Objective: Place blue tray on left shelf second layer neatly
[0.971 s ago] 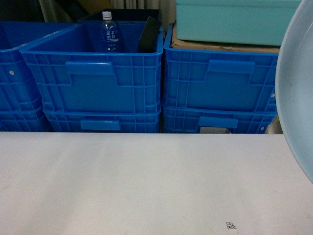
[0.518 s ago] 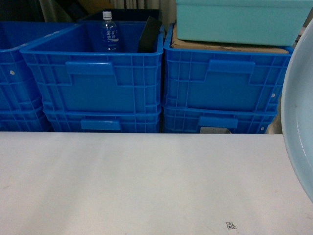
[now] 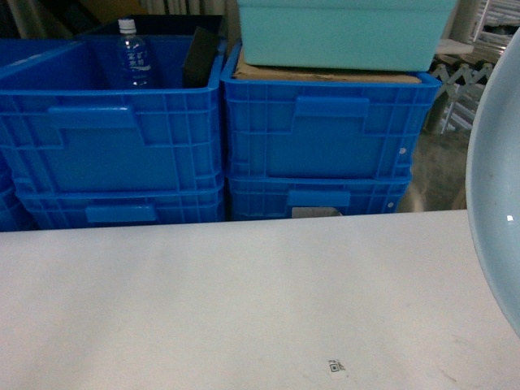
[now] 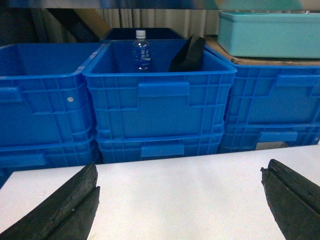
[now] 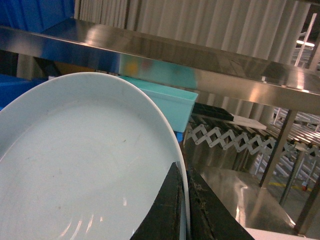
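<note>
Tray (image 5: 75,165), one, blue, pinched by right end effector (image 5: 182,210).

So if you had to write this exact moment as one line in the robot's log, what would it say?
right fingers: clamped on blue tray rim | tray: held up, tilted | left fingers: open, empty, over white table | left shelf: not reached

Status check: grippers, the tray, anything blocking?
Left gripper open, empty. Right gripper shut on blue tray, held up off the white table. Stacked blue crates ahead.

A white table (image 3: 203,301) bears only a small printed code mark (image 3: 335,366).
</note>
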